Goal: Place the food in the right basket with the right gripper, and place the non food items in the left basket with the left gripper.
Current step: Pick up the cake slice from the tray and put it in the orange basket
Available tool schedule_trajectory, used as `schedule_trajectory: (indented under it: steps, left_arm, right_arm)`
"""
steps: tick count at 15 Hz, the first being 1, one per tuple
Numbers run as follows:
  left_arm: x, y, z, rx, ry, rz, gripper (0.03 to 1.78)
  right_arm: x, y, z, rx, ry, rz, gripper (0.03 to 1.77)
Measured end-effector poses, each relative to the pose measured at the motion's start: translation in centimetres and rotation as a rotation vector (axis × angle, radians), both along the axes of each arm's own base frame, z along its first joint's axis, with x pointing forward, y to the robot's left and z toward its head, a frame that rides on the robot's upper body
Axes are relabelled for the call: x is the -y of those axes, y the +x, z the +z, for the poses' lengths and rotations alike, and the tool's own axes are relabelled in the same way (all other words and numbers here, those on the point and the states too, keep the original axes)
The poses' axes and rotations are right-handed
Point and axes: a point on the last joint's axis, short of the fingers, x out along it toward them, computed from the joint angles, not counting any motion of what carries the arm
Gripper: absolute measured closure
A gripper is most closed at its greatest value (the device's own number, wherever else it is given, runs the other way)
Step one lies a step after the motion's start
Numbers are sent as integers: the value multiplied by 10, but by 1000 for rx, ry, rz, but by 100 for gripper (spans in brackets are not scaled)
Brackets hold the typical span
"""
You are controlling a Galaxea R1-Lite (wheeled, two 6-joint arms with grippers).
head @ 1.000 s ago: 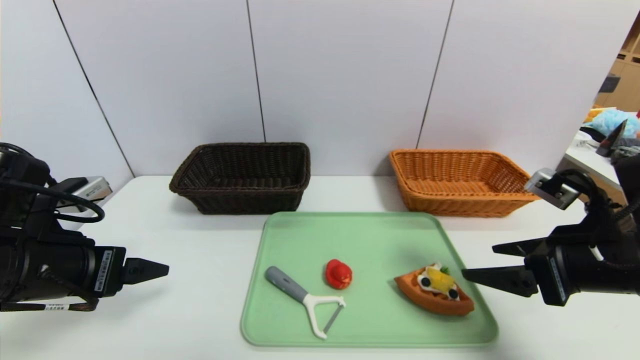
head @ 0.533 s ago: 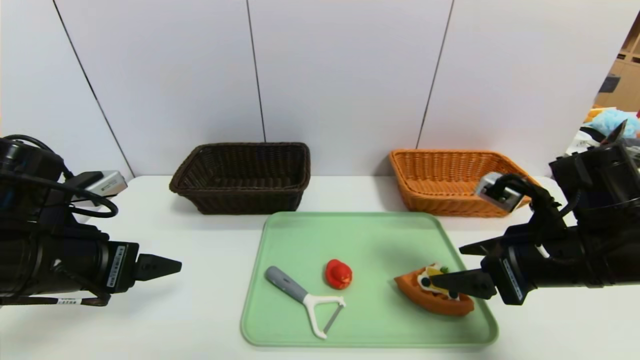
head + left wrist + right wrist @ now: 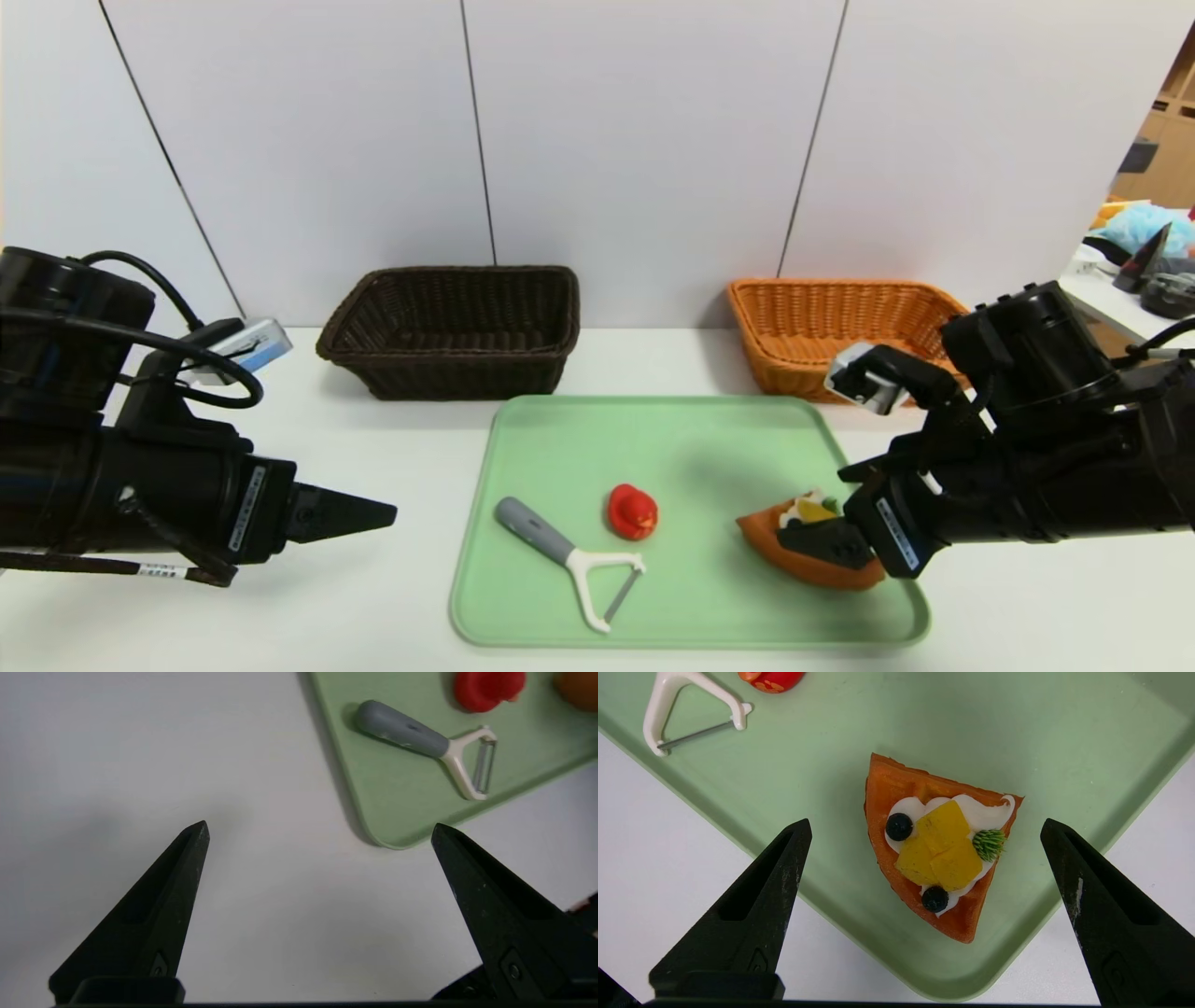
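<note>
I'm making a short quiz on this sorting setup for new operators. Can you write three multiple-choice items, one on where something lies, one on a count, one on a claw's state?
1. Where does the waffle wedge lie?
A. In the orange-tan basket
B. On the green tray
C. On the bare table

2. How many items lie on the green tray?
A. Three
B. Five
C. One

3. What is the state of the right claw?
A. Shut on the peeler
B. Shut on the red toy
C. Open, holding nothing

Answers:
1. B: the right wrist view shows the wedge on the tray near its corner; the orange-tan basket holds nothing visible.
2. A: the peeler, the red toy and the wedge.
3. C: its fingers stand apart on either side of the wedge, which lies free on the tray.
</note>
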Motion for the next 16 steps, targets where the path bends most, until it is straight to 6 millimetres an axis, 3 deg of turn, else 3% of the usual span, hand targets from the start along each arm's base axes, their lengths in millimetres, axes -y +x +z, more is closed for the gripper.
schedule_trajectory:
  steps: [7, 16]
  left_arm:
    - [7, 1, 1, 30, -141, -306, 12]
    - [7, 2, 0, 62, -111, -345, 12]
  right_arm:
    - [0, 2, -6, -10, -54, -36, 10]
    - [-5, 5, -24, -65, -86, -25, 10]
